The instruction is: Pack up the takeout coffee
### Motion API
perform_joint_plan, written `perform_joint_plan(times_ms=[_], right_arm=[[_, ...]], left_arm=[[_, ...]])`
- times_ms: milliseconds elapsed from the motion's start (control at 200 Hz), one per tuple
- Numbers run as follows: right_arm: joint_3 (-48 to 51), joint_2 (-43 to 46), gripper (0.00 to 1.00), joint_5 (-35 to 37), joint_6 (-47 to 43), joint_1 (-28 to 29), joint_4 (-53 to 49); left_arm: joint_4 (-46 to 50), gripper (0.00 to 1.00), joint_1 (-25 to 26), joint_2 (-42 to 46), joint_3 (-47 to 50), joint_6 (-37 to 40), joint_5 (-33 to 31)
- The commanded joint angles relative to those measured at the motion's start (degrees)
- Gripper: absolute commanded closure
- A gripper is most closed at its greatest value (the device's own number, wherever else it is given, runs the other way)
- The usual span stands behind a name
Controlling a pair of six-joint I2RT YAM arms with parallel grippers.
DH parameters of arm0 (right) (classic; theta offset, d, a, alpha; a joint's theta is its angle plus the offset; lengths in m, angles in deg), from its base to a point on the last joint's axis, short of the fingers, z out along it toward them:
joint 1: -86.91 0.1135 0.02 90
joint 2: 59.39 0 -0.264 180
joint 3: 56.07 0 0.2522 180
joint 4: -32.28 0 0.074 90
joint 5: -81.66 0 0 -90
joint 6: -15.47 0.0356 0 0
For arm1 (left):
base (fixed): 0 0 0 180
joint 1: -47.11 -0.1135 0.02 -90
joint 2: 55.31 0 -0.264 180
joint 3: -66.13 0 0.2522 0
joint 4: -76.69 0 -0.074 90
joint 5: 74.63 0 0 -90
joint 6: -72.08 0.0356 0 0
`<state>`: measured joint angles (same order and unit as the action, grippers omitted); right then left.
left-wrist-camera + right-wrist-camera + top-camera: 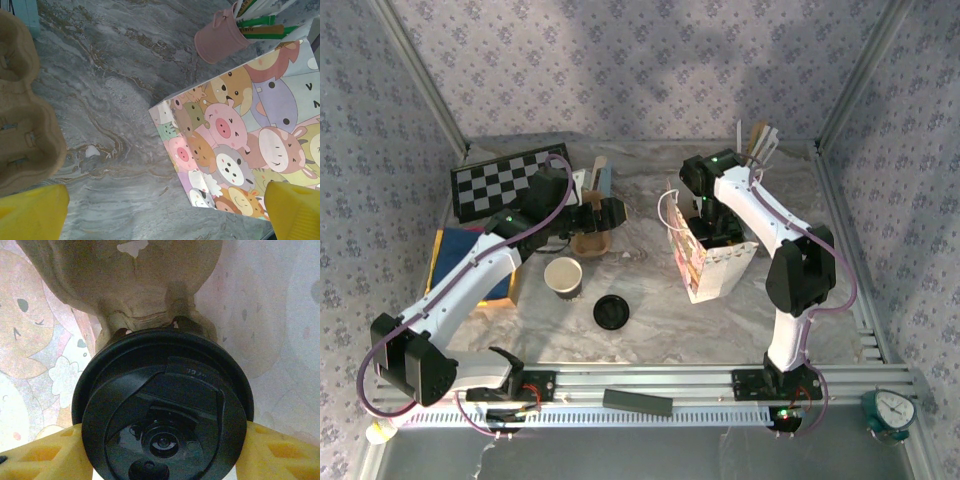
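Near the left edge of the grey marbled table [650, 330] lay a flat blue-and-yellow box [460, 262], with a checkerboard [508, 182] behind it toward the rear left corner. The left gripper [160, 215] hovered over bare table with its yellow claw spread wide and nothing between the fingers. Just beside it sat a brown moulded pulp carrier [25, 125], rough and lumpy. Nearer the front edge stood a lidless cup [563, 277] with a white inside, and right of that lay a loose flat black lid [611, 311]. Right of centre stood an open paper bag [705, 265] printed with cartoon animals. The right gripper [713, 232] reached down into it, its claw part open around the takeout coffee [162, 415], a yellow finger on each side of the round, glossy black lid. A second pulp carrier [130, 285] lay deeper in the bag, just behind the cup. A pink bucket [222, 37] of sticks stood behind the bag, toward the rear right corner.
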<state>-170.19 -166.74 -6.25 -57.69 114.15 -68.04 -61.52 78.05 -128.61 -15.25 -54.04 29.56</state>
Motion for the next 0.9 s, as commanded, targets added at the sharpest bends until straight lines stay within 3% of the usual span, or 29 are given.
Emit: perform_joint_plan(times_ms=[0,895], right_arm=[[0.60,0.19,0.36,-1.30,-0.49,-0.16,-1.33],[0.15,0.43,0.37,-1.15,-0.43,-0.16,-1.56]], left_arm=[[-1.01,0.00,-0.29,-0.18,-1.91,-0.42,1.02],[-1.05,0.00,-0.28,-0.18,-2.08,-0.51,1.09]])
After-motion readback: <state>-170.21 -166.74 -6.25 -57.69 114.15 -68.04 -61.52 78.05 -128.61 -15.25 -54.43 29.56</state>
